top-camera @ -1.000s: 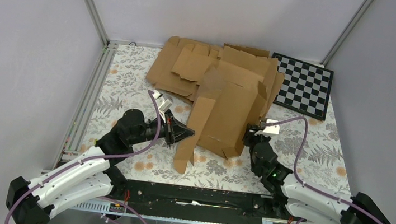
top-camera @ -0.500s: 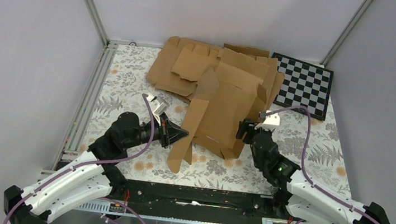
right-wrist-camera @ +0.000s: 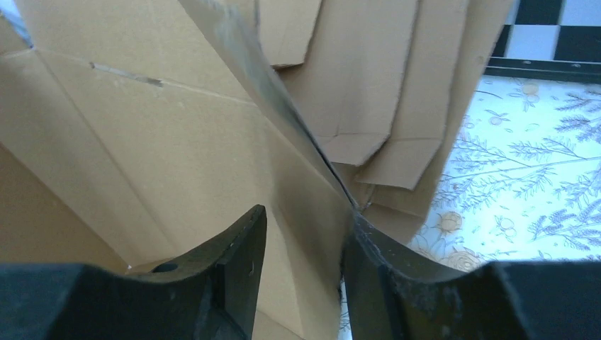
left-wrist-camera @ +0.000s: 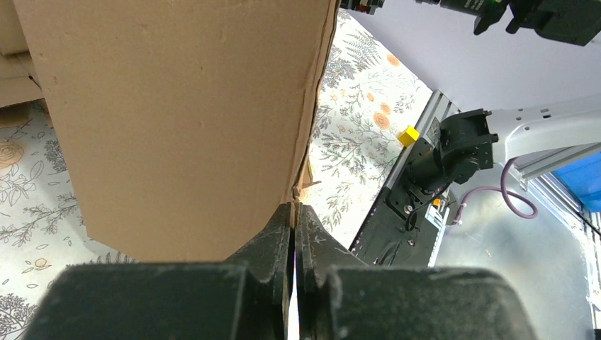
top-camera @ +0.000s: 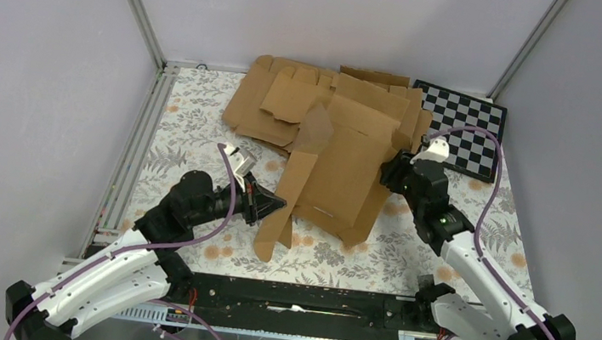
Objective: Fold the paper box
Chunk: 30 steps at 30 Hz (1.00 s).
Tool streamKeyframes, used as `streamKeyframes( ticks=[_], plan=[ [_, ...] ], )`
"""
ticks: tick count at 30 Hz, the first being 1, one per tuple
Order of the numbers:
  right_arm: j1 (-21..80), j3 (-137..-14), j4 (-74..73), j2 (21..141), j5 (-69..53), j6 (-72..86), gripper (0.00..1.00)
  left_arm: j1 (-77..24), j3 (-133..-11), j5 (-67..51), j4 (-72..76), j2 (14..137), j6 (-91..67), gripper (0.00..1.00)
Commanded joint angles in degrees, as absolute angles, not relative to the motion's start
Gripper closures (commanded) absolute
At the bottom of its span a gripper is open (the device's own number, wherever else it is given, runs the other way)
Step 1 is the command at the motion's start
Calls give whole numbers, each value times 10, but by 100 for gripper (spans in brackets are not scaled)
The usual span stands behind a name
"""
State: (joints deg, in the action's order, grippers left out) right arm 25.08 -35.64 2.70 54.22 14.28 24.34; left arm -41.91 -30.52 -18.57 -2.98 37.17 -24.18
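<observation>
The paper box (top-camera: 340, 174) is a creased brown sheet lying partly on the pile, with a long flap reaching toward the near left. My left gripper (top-camera: 278, 206) is shut on the edge of that flap; in the left wrist view the cardboard (left-wrist-camera: 177, 106) runs into the closed jaws of the left gripper (left-wrist-camera: 294, 212). My right gripper (top-camera: 391, 173) is open at the box's right edge. In the right wrist view a raised flap (right-wrist-camera: 283, 120) stands between the spread fingers of the right gripper (right-wrist-camera: 305, 227), against the right finger.
A pile of flat cardboard blanks (top-camera: 284, 100) lies at the back under the box. A checkerboard (top-camera: 466, 133) leans at the back right. Grey walls close in both sides, with a metal rail (top-camera: 140, 143) along the left. The floral table (top-camera: 464, 214) shows right of the box.
My right gripper has moved away from me along the box's right edge, from its near corner to mid-edge. My left gripper drew the flap slightly toward the near left, then held.
</observation>
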Motion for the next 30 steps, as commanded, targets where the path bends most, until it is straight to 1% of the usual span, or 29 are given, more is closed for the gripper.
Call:
streamKeyframes(
  ticks=[1,3,4,6,7,9,11,13,14,16,18,23,26,30],
  plan=[
    [246,-404,23,565,78,241,59,-422,-315,-163,-83,378,-232,100],
    [246,-406,30,566,79,235,83,-422,-317,-161,-87,377,-229,100],
    [246,-407,32,565,82,232,91,-422,-320,-160,-89,377,-226,100],
    [246,-408,36,562,88,223,96,-421,-333,-148,-107,375,-213,98],
    [246,-407,39,559,92,217,100,-422,-346,-138,-122,373,-201,94],
    [246,-404,46,547,96,197,100,-421,-371,-114,-154,367,-178,82],
    [246,-393,60,533,99,180,100,-421,-386,-75,-173,360,-172,59],
    [247,-379,80,523,78,154,100,-422,-389,-45,-179,357,-169,42],
    [247,-376,86,520,69,149,100,-421,-391,-31,-180,359,-168,35],
    [247,-372,92,514,47,134,100,-421,-398,-4,-180,375,-158,28],
    [247,-372,92,511,37,125,100,-421,-413,31,-176,403,-140,26],
    [247,-373,92,503,21,109,100,-408,-493,104,-178,499,-108,26],
    [247,-373,93,498,13,105,100,-365,-522,63,-171,516,-103,27],
    [248,-377,88,504,2,103,100,-252,-529,-71,-148,502,-129,31]
  ],
)
